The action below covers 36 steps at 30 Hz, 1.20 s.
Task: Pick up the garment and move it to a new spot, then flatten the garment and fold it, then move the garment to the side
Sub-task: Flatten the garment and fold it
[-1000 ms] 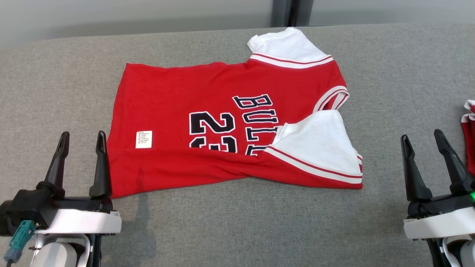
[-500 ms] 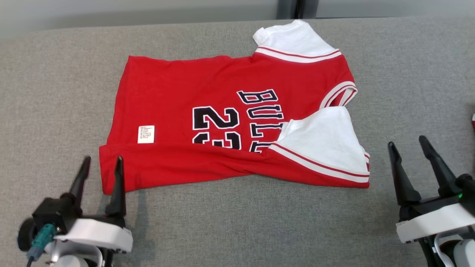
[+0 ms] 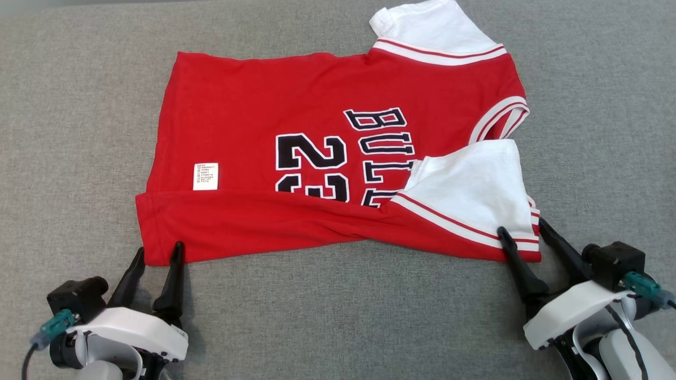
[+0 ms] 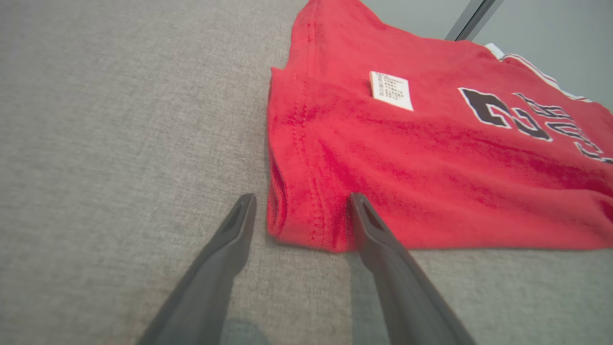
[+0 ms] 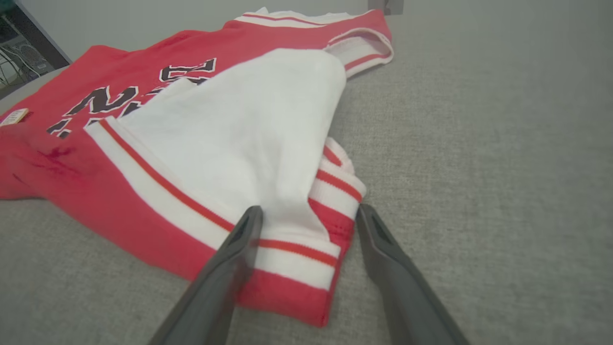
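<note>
Grey table (image 3: pixel 74 116), jersey (image 3: pixel 237 105) lettering (image 3: pixel 377 138) half hidden

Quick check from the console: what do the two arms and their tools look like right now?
Both match. The left tool and right tool each have two long, dark, tapering fingers on a white wrist shell. A black block sits beside each, with a teal cable plug. No markings that I can read.

Camera arrangement: one high view, two low wrist views.
The head view looks steeply down on the whole garment (image 3: pixel 317 95). Each wrist view skims the grey surface (image 4: pixel 96 143) close to one corner — left wrist at the head view's lower-left hem, right wrist at its lower-right sleeve.
</note>
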Motion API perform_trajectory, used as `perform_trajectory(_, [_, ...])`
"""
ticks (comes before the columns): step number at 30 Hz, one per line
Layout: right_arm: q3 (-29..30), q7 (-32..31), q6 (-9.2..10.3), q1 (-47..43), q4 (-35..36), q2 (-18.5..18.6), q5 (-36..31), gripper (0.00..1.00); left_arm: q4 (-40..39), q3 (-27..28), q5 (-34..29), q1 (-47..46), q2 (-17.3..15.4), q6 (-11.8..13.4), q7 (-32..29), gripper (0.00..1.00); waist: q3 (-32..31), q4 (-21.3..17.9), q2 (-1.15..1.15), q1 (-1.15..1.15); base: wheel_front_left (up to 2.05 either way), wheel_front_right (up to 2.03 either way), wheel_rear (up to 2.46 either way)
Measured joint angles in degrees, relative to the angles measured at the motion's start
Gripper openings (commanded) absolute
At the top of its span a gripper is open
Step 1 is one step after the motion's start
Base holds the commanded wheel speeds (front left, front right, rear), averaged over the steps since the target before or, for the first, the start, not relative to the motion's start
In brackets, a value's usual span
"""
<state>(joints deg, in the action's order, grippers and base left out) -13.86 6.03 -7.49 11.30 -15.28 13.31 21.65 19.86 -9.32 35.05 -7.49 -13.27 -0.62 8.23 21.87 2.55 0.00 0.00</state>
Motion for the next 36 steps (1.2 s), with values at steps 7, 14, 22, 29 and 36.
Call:
perform_trajectory(7, [-1.5,0.3,-0.01,2.8,-3.9,0.9,4.1,0.00,2.3,0.0,2.8,-1.8,-1.9,-3.5,-3.1,0.00,0.3,0.2,0.00,0.00,0.00,0.00,0.00])
perform_trajectory(14, [-1.1,-1.2,-0.07,2.4,-0.2,3.1,8.9,0.00,-2.3,0.1,3.4,-0.5,-4.6,-3.8,-6.9,0.00,-0.3,0.6,0.00,0.00,0.00,0.00,0.00])
perform_trajectory(22, [1.9,-7.0,-0.02,-5.1,8.8,5.2,10.4,0.00,-12.3,0.1,5.6,7.0,-8.0,-1.9,-15.1,0.00,-1.9,0.6,0.00,0.00,0.00,0.00,0.00])
perform_trajectory(29, [6.8,-12.4,-0.02,-15.6,16.8,3.0,9.8,0.00,-20.5,1.1,7.9,14.6,-9.4,1.3,-19.7,0.00,-3.0,0.5,0.00,0.00,0.00,0.00,0.00])
perform_trajectory(36, [9.2,-11.9,-0.01,-16.0,17.8,0.8,6.9,1.00,-21.1,2.5,7.7,14.4,-5.9,4.5,-15.2,1.00,-3.2,0.2,0.00,0.00,0.00,0.00,0.00])
